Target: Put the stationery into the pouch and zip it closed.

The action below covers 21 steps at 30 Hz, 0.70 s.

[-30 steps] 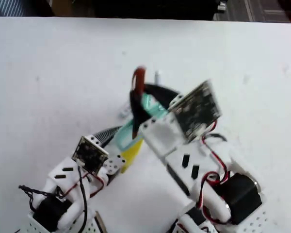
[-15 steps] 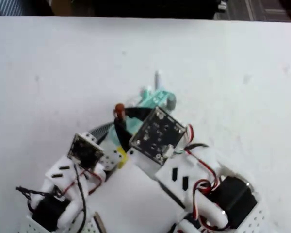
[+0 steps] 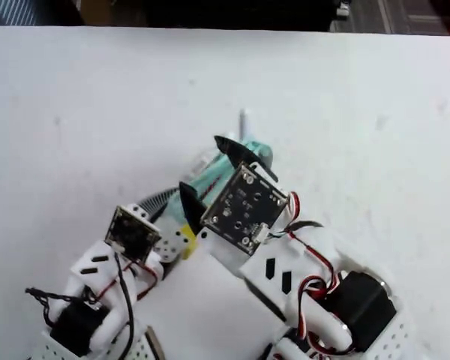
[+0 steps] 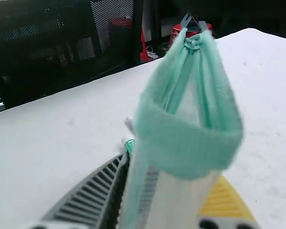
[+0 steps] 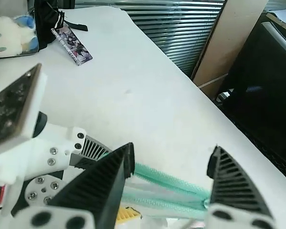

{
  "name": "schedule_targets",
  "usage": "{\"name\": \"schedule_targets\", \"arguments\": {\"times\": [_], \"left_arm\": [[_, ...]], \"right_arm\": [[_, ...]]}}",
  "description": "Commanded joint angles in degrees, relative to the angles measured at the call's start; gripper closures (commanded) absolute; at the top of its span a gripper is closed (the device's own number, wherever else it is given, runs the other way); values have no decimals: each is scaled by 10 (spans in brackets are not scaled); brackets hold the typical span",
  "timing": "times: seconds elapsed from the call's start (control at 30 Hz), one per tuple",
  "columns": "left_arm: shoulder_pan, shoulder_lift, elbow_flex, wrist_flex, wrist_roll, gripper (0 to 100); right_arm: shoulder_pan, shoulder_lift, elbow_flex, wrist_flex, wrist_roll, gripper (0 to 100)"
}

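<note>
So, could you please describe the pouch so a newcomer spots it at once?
On the white table, look where the two arms meet. There the left gripper holds a soft mint-green mesh pouch with a zip, under the open black right gripper. It alone is soft and green among hard plastic parts.

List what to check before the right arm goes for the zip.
1. Left gripper shut on the pouch: ok.
2. Right gripper open, over the pouch: ok.
3. Pouch zipped: not ok. The mouth gapes, and the zip pull sits at the end away from the left gripper.
4. Everything packed: cannot tell. A small white item lies on the table beyond the pouch.
</note>
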Motion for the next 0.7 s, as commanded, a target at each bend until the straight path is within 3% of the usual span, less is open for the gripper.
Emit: {"name": "schedule_targets", "arguments": {"times": [0.0,0.2,0.33,0.67], "left_arm": [[-52,-3,0,-31,-1,814],[-119,-3,-3,-52,-1,972],[-119,-3,-3,-49,0,976],[-119,-3,2,-48,32,976]], "right_arm": [[24,-2,-9,-8,6,768],[175,3,-5,-94,2,769],[263,90,-6,-122,-48,769],[289,480,-128,-125,-62,769]]}}
